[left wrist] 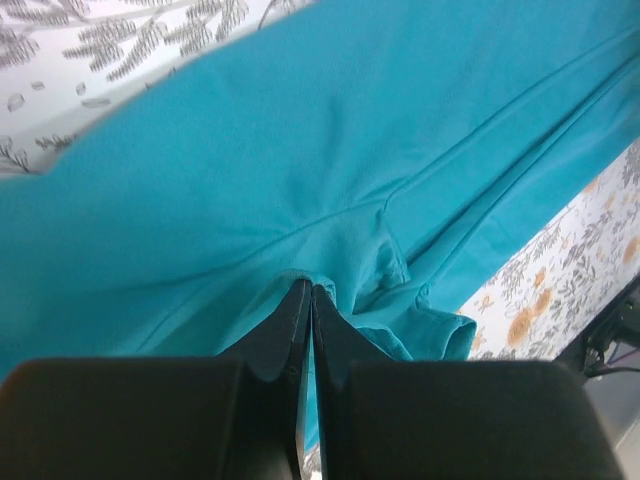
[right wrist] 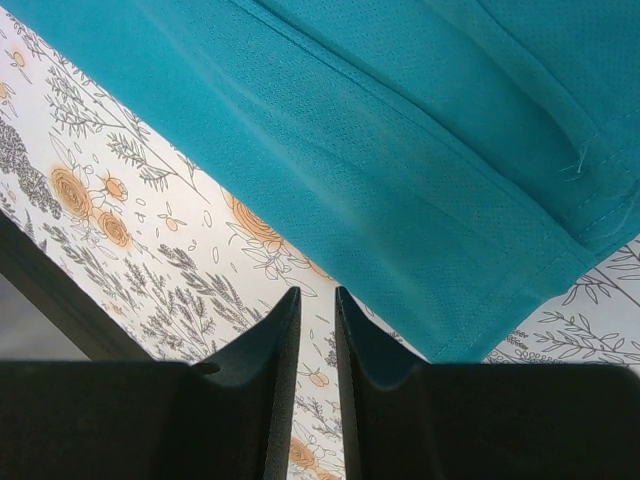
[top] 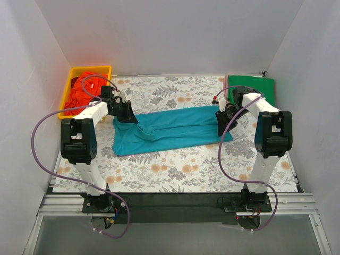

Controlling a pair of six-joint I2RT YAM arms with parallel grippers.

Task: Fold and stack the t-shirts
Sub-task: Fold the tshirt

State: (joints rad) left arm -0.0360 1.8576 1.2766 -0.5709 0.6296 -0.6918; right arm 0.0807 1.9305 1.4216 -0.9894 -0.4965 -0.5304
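Left hand clamped on teal-blue t-shirt, right hand barely apart, empty, yellow bin far left, green t-shirt far right

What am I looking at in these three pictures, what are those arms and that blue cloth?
Two robot arms, each ending in a two-finger claw. One picture looks down from above; the other two come from cameras on the wrists. On a floral sheet lies a teal shirt. An orange shirt sits in a yellow bin, far left; a green shirt lies far right. The left claw pinches the teal shirt's cloth; the right claw, slightly open, holds nothing beside the shirt's corner.
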